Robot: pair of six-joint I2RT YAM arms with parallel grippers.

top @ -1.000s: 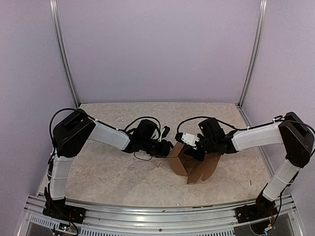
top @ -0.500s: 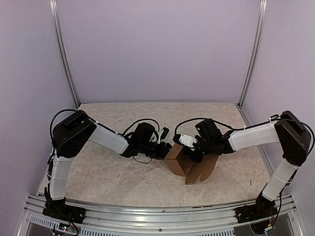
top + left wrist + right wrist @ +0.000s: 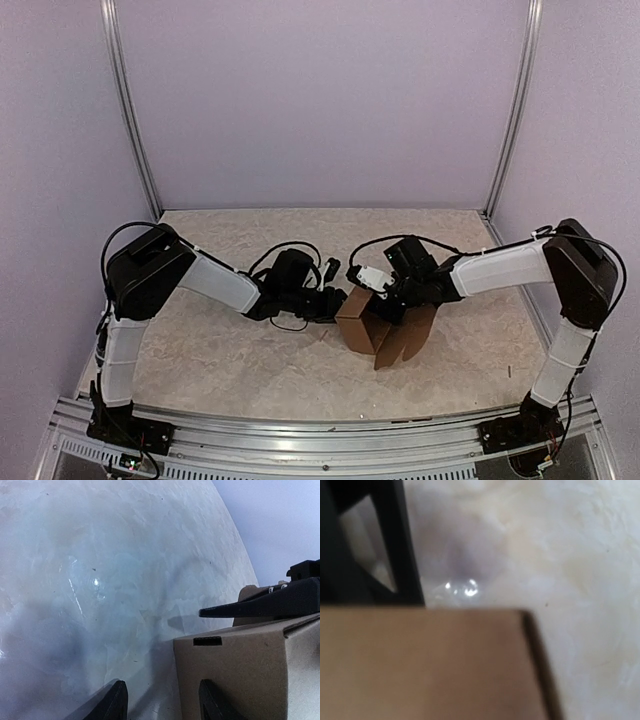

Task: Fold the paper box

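Box standing half-folded, a hand on either side

The left hand (image 3: 161, 702) has its fingers apart with the box (image 3: 235, 675) edge between them, probably to brace it upright on the worktop (image 3: 100, 580). Beyond it, at the box's top, the right hand (image 3: 386, 306) bears on a panel. I cannot tell whether it is clamped.

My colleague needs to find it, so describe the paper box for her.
On the pale marbled table, look just right of centre, where the left arm and right arm meet. The paper box stands there half folded, flaps open at its near side. It is the only brown cardboard thing beside those black-and-white arms.
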